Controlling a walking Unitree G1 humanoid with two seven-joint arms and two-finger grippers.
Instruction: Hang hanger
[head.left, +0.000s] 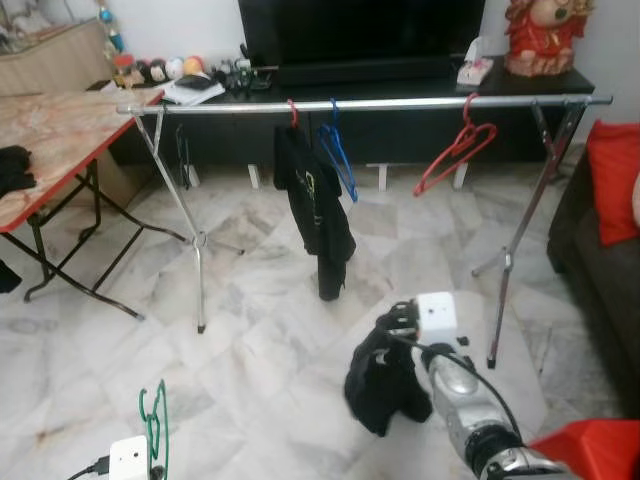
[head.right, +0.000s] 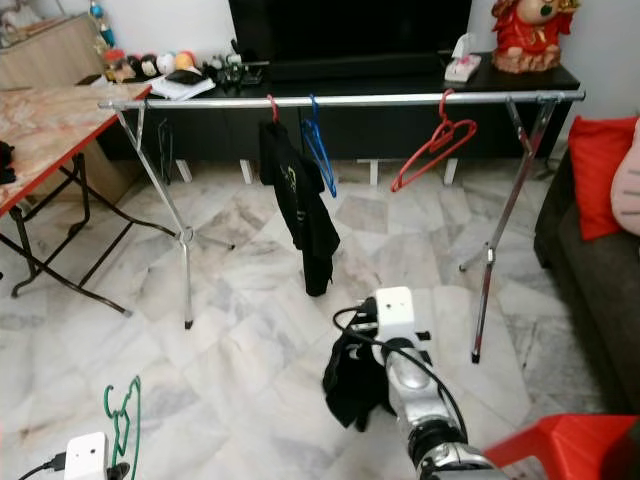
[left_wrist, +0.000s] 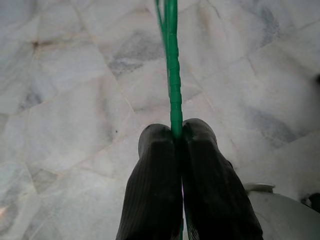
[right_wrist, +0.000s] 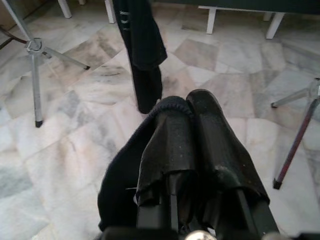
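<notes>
A green hanger (head.left: 154, 422) stands up from my left gripper (left_wrist: 176, 134), which is shut on its stem low at the bottom left. My right gripper (right_wrist: 186, 107) is shut on a black garment (head.left: 380, 385) that hangs over the floor, in front of the silver clothes rail (head.left: 400, 103). On the rail hang a black garment on a red hanger (head.left: 314, 205), a bare blue hanger (head.left: 337, 158) and a bare red hanger (head.left: 455, 150).
A folding table (head.left: 50, 135) stands at the left. A dark TV cabinet (head.left: 400, 125) runs behind the rail. A sofa with a red cushion (head.left: 612, 180) is at the right. A red stool (head.left: 590, 445) sits at the bottom right. The floor is marble tile.
</notes>
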